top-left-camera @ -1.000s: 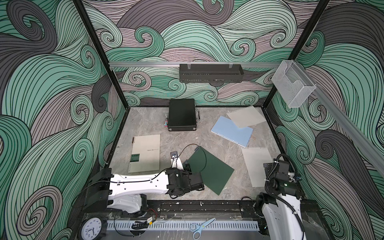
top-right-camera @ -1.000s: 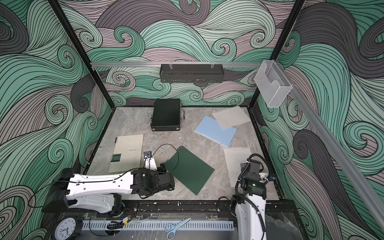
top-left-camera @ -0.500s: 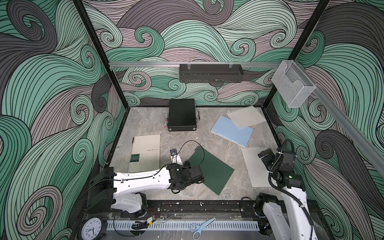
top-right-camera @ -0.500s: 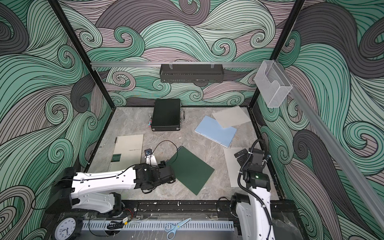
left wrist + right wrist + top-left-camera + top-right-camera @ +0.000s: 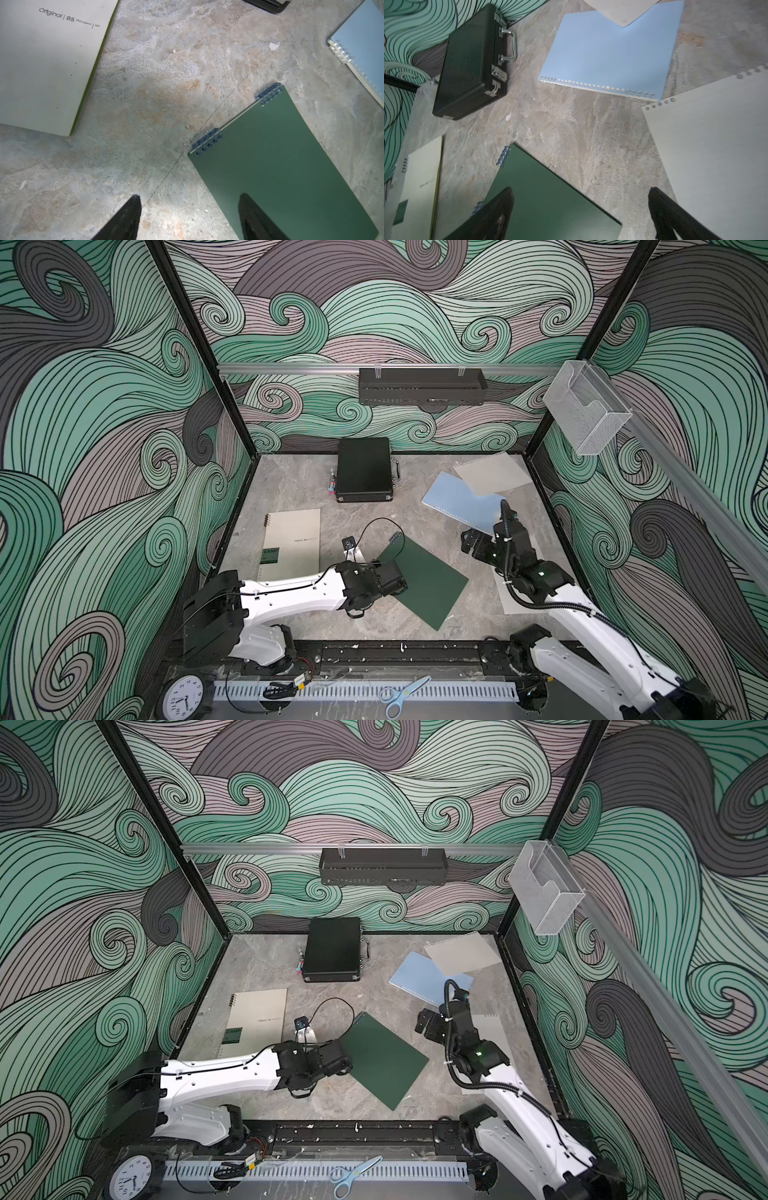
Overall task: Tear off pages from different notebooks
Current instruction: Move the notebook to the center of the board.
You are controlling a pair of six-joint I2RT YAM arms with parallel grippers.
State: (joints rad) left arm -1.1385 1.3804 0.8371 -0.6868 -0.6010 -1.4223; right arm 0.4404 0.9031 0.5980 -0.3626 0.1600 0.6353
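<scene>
Over the last second the right arm has lifted out of the 5 o'clock corner of the table (image 5: 299, 489) and swung in toward the middle, while the left arm has stretched a little further toward the dark cover. Reading the table from above, with the back wall at 12, the beige notebook (image 5: 293, 543) lies flat and closed at 8 o'clock, its spiral on the outer side. Just beside it, the left claw (image 5: 190, 196) is spread and holds nothing. In the left wrist view one finger sits over bare table and the other over the cover of the dark green notebook (image 5: 424, 580), so it straddles that book's edge. Neither finger touches. The green book lies closed and skewed near the centre, toward 6 o'clock. The black case (image 5: 363, 472) rests against the back wall at 12. The light blue notebook (image 5: 457, 502) lies closed at 2 o'clock, and the far page (image 5: 492, 475) overlaps its far corner. The right claw (image 5: 581, 191) hangs spread wide and empty over bare table between the green book and the near page (image 5: 511, 601), which lies at 4 o'clock partly under the arm.
</scene>
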